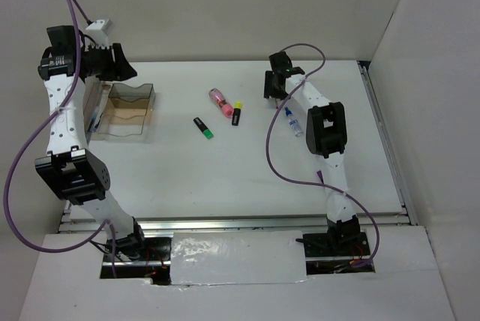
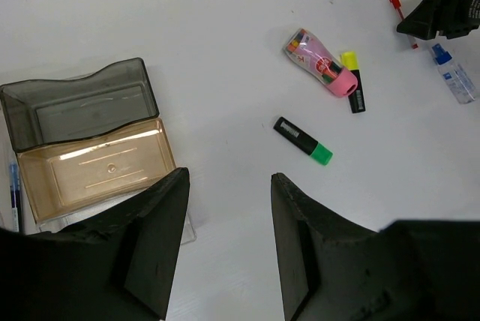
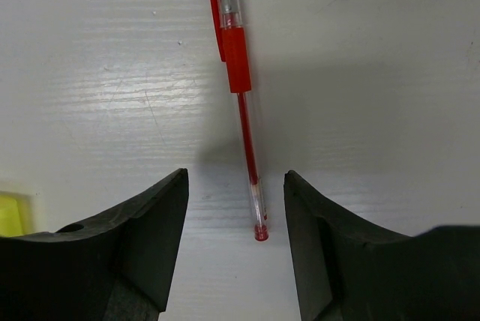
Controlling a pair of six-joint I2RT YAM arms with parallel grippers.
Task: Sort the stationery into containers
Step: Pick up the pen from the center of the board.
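We have our right gripper [image 3: 236, 180] low over the table [image 3: 375, 73], jaws spread either side of the red pen [image 3: 238, 73], which lies flat and ungripped. Our left gripper [image 2: 229, 186] hangs released and empty beside the box [image 2: 90, 167].

I see the white table [image 1: 247, 175] carrying a pink tube [image 1: 220, 101], yellow highlighter [image 1: 237, 114] just beside it, green highlighter [image 1: 203, 127] nearby, box [image 1: 127, 117] well apart.

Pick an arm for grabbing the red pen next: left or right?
Right. The right gripper hangs open directly over the red pen, with the pen's back end between its fingers. The left gripper is by the container, far from that pen.
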